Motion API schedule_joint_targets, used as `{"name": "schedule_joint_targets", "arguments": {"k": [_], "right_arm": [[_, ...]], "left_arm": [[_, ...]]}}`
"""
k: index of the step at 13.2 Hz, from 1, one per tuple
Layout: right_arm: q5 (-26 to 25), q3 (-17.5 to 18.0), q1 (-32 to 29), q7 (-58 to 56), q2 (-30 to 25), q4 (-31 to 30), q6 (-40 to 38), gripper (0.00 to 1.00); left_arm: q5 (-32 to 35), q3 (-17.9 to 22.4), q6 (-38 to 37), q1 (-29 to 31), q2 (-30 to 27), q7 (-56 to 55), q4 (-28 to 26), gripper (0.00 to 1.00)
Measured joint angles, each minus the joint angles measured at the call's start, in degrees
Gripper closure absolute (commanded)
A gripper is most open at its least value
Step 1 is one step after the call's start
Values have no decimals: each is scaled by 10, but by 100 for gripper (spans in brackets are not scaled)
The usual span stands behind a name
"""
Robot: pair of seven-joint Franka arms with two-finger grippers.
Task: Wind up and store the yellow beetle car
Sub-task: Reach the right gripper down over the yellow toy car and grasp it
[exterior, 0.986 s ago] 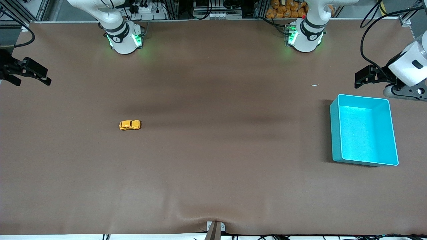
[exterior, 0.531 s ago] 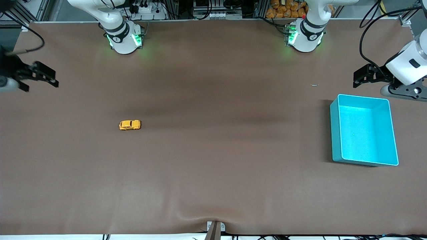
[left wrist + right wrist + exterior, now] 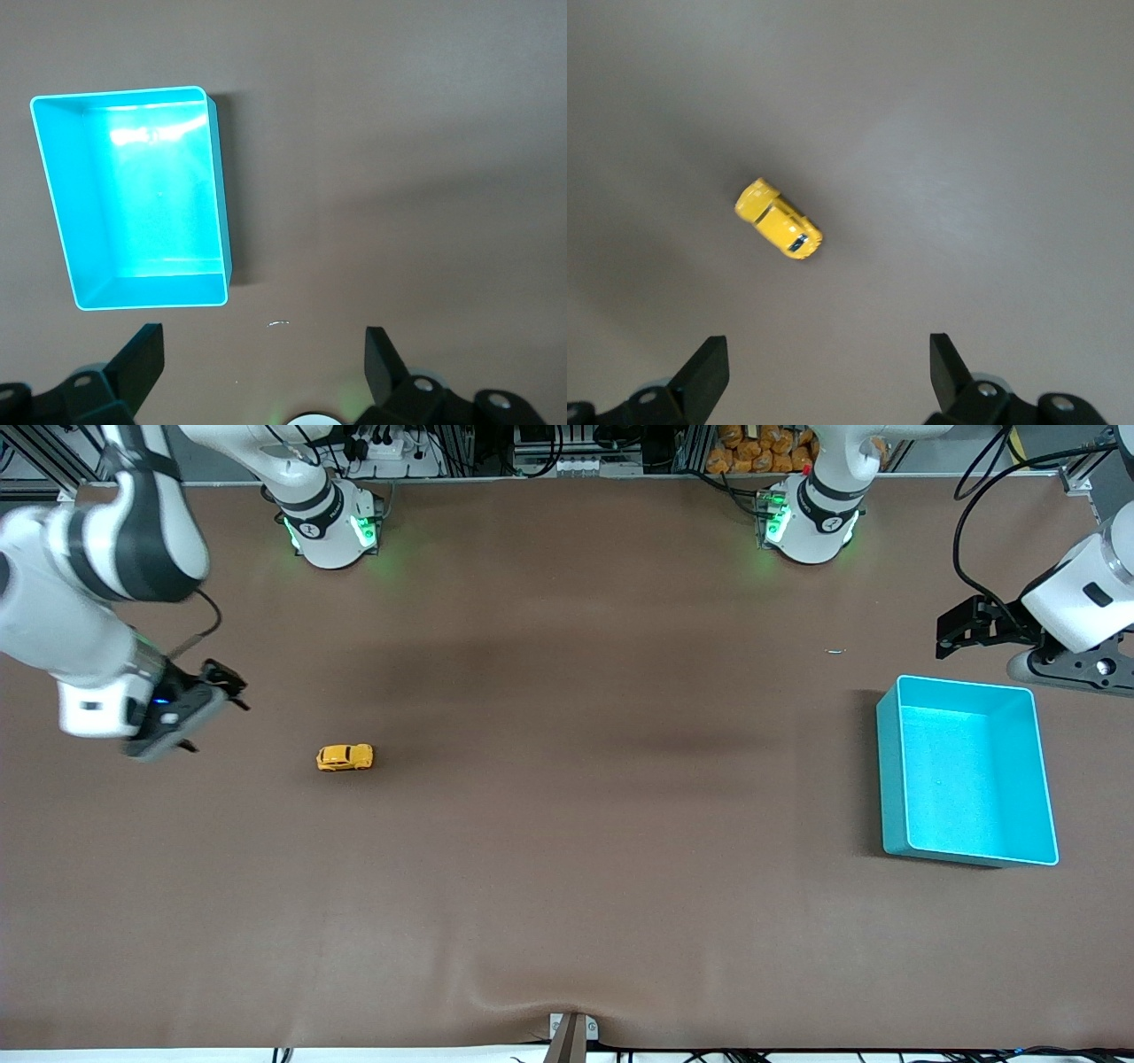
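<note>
The yellow beetle car [image 3: 345, 757] is sitting upright on its wheels on the brown table [image 3: 567, 850], toward the right arm's end, alone, with nothing touching it. In the right wrist view the car [image 3: 779, 230] is lying at a slant on bare table, well apart from both fingertips [image 3: 709, 367], which are standing wide with nothing between them. The right gripper [image 3: 208, 700] is hanging in the air over the table near the car, toward the right arm's end from it, released and empty; its white and black arm is reaching in from the edge of the front view. The turquoise bin [image 3: 970, 775] is resting on the table at the left arm's end, well apart from the car, open side up, and its inside is showing only bare turquoise floor. The left gripper [image 3: 961, 627] is waiting in the air over the table just beside the bin's rim on the base side, its dark fingers spread and holding nothing. The left wrist view is giving the same reading: the bin [image 3: 133, 199] is lying whole in the frame, the two fingertips [image 3: 142, 359] are standing apart at the frame's edge, and a small pale fleck [image 3: 280, 324] is lying on the table between bin and gripper.
</note>
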Motion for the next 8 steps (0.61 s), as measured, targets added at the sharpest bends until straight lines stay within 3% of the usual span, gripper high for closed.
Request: {"name": "schedule_joint_targets", "arguments": {"k": [4,8], "right_arm": [[0,58,6,-138,43,-68,107,0],[-10,68,25,-237,88,-97,172,0]], "left_arm": [[0,-17,0,-2,3,0,-3,0],[0,-25,0,-1,6,-1,-4,0]]}}
